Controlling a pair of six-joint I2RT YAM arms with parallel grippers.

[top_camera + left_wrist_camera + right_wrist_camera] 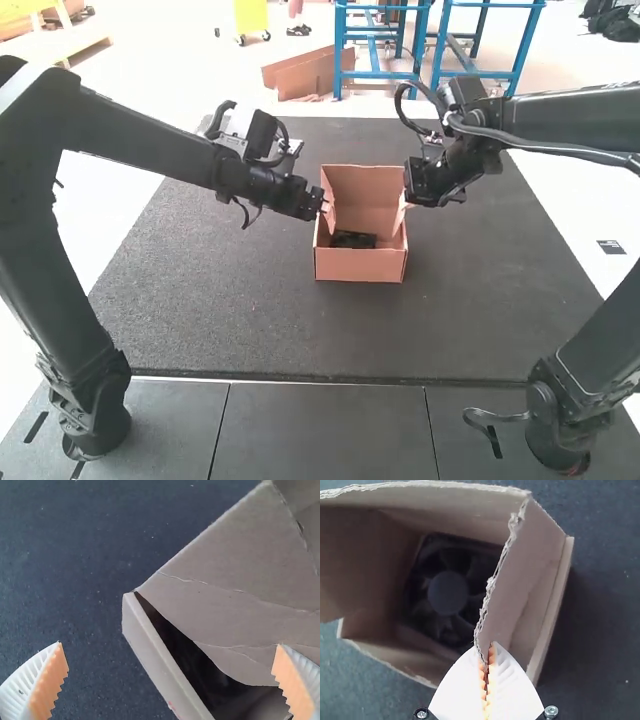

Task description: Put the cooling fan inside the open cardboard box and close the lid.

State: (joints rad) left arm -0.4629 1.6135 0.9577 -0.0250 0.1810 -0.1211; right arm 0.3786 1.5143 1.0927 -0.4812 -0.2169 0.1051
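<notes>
The cooling fan lies flat on the bottom of the cardboard box, with its blades facing up. It is already inside, and the lid is not yet closed. The box stands near the middle of the dark mat on the bench. Its top is open and its rear lid flap stands upright.

The right jaws are narrow and hold the torn upper edge of the right side flap. Their orange pads press the cardboard from both sides. The fan is lower than these jaws, deep in the box and a little to the side, and it does not touch them.

The left jaws are wide open at the left side of the box, just outside its upper corner. In the left wrist view the two white ribbed fingers stand far apart, and the left side flap with the edge of the box wall lies between them. Whether a finger touches the cardboard, I cannot tell. The fan is apart from these jaws too — the left wall of the box stands between them.
</notes>
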